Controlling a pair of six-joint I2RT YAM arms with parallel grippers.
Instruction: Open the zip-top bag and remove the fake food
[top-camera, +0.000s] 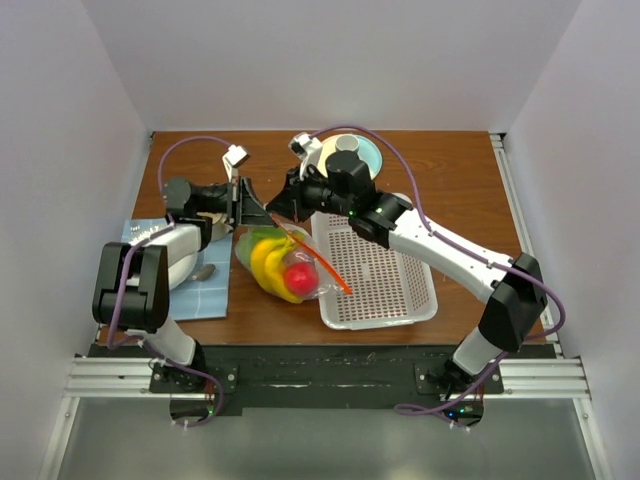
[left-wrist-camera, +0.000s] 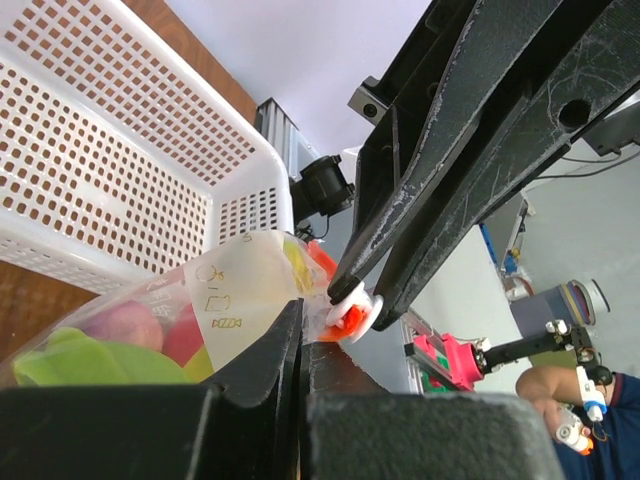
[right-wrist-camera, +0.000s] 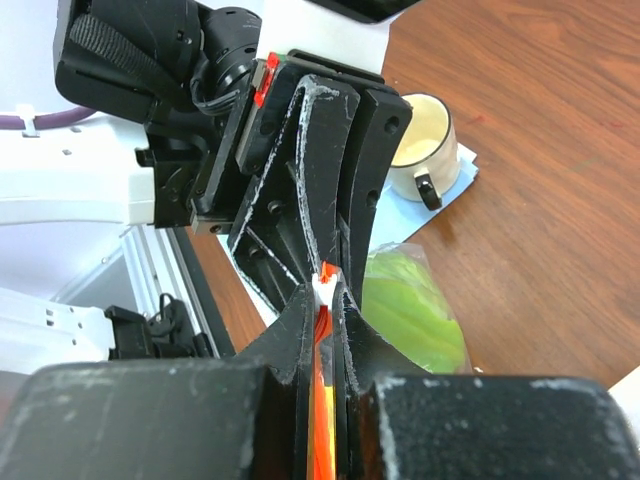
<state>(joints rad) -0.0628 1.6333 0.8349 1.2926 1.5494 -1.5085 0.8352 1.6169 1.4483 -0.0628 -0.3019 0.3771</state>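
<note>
The zip-top bag (top-camera: 283, 262) is held up between the blue cloth and the white basket, its orange-red zip strip (top-camera: 325, 265) running along the basket side. Inside show fake food: a yellow banana bunch (top-camera: 267, 262), a red round fruit (top-camera: 299, 277) and a green piece (right-wrist-camera: 410, 312). My left gripper (left-wrist-camera: 303, 320) is shut on the bag's clear corner just beside the zip end. My right gripper (right-wrist-camera: 324, 288) is shut on the white slider (left-wrist-camera: 356, 309) of the orange strip. Both grippers meet tip to tip at the bag's far corner (top-camera: 268, 212).
The white perforated basket (top-camera: 376, 272) stands right of the bag, touching it. A blue cloth (top-camera: 190, 290) with a spoon (top-camera: 201, 272) and a cream mug (right-wrist-camera: 427, 150) lies to the left. A plate (top-camera: 372, 156) with a grey cup (top-camera: 346, 145) sits at the back.
</note>
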